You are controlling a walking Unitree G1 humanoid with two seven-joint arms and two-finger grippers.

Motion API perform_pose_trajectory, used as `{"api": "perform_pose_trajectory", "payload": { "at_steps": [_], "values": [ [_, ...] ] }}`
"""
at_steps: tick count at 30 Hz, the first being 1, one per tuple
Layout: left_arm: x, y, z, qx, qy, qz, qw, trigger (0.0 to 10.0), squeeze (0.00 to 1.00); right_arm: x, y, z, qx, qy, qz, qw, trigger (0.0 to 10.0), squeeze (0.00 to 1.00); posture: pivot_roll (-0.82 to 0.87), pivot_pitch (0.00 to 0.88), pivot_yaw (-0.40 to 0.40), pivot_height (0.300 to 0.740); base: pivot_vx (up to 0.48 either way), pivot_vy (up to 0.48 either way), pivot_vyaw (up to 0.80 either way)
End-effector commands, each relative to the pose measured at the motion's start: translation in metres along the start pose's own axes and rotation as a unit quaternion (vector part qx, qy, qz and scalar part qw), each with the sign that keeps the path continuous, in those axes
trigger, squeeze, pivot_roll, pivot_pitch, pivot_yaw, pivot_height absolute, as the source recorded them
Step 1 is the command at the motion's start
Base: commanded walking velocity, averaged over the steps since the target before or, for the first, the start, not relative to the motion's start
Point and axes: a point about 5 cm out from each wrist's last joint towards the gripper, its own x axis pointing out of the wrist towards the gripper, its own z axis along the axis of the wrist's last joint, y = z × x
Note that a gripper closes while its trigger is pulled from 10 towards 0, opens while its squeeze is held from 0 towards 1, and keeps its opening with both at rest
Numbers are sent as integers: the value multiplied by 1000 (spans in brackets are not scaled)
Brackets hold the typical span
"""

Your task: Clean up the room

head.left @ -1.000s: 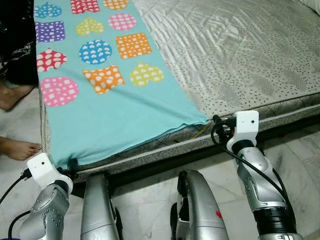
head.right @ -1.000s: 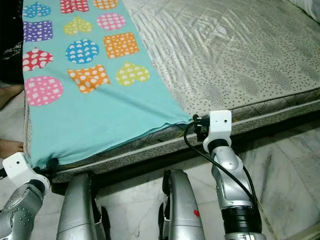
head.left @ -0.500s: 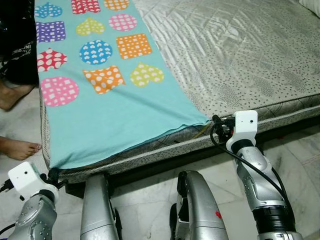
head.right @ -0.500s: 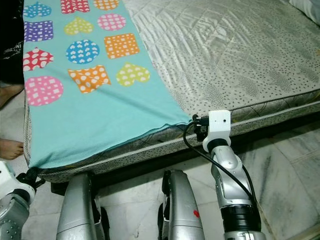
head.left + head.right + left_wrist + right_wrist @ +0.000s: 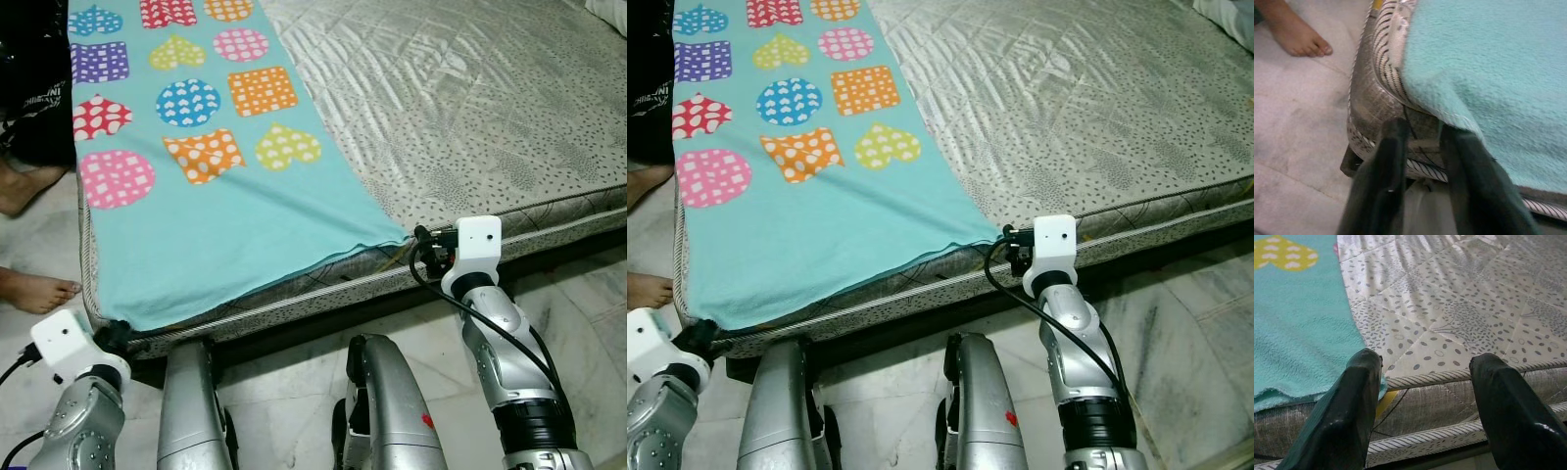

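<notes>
A teal blanket (image 5: 216, 196) with colourful dotted shapes lies flat along the left part of a grey patterned mattress (image 5: 470, 108). My left gripper (image 5: 113, 335) is at the mattress's near-left corner, just under the blanket's corner (image 5: 1449, 105). Its fingers (image 5: 1393, 147) stand slightly apart with nothing between them. My right gripper (image 5: 423, 245) is at the mattress's front edge by the blanket's near-right corner (image 5: 1312, 382). It is wide open, with one finger (image 5: 1359, 382) beside the teal hem and not touching it.
A person stands at the left of the bed, with bare feet (image 5: 39, 289) on the marble floor (image 5: 588, 294) and dark clothing (image 5: 29, 88) at the mattress side. My own silver legs (image 5: 191, 411) are close to the bed frame.
My left gripper, at the blanket's near-left corner a second ago, dropped back to the left and has since come back close under that corner. The right arm has barely moved.
</notes>
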Motion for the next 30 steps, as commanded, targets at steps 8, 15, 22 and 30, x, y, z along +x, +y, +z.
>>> {"api": "perform_pose_trajectory", "payload": {
  "at_steps": [8, 15, 22, 30],
  "values": [
    [-19, -5, -19, 49, 66, -8, 997, 10000, 1000, -1, -1, -4, -5, 4, 0, 1000, 10000, 0, 104, 213, -68, 534, 0, 0, 0],
    [-25, -11, -9, 49, 24, -37, 998, 10000, 1000, 1, 0, -5, -6, 5, 1, 1000, 10000, 0, 106, 212, -68, 534, 0, 0, 0],
    [-18, -10, -7, 9, 16, -23, 1000, 10000, 910, 1, 1, -5, -5, 4, 2, 1000, 10000, 0, 105, 209, -69, 534, 0, 0, 0],
    [-4, -3, -6, -13, 18, -27, 999, 9529, 0, 0, 1, -3, 17, 0, 14, 1000, 10000, 0, 97, 212, -67, 534, 0, 0, 0]
  ]
}}
